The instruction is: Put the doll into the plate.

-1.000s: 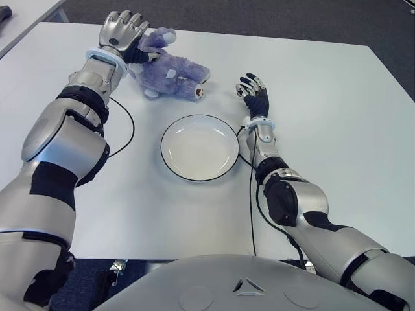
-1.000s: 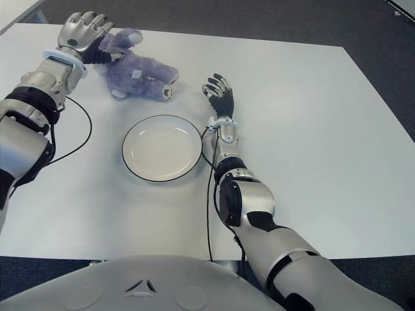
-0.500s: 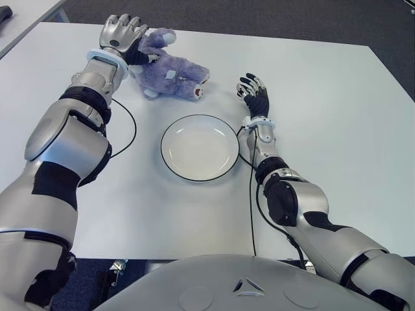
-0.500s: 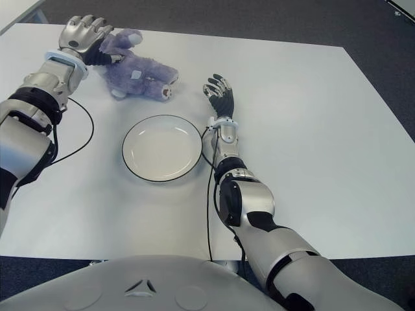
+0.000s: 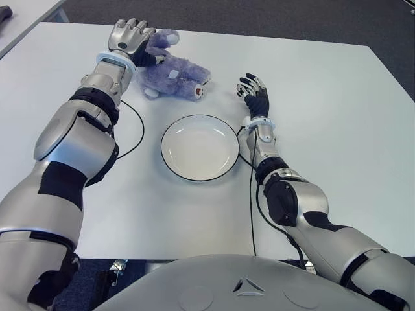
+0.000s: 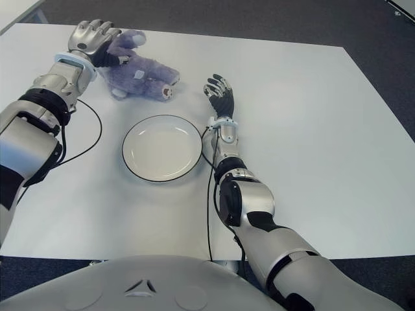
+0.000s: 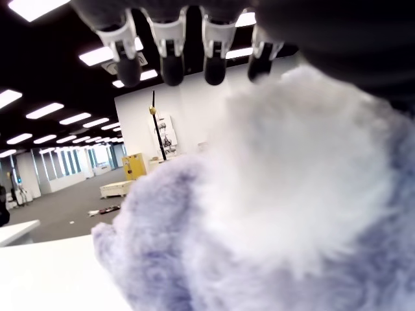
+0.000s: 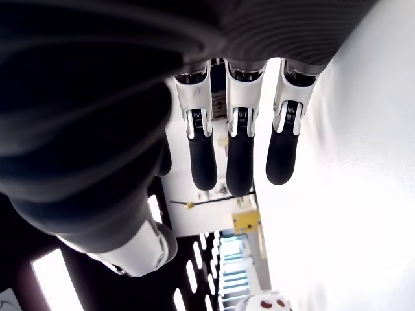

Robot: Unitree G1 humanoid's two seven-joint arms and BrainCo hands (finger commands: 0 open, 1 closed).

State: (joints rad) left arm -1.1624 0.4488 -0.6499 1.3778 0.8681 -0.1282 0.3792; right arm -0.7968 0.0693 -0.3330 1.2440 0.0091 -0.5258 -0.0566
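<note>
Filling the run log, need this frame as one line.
stage: reaching | left hand: on doll head, fingers open over it | right hand: idle right of plate | plate: holds nothing | doll: on table

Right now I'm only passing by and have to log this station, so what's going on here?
The robot's left hand is at the head of a purple plush bear lying at the far side of the white table, fingers over it; a closed grasp isn't clear. The black-rimmed white plate nearer the robot holds nothing. The right hand shows just right of the plate, fingers spread, holding nothing.
</note>
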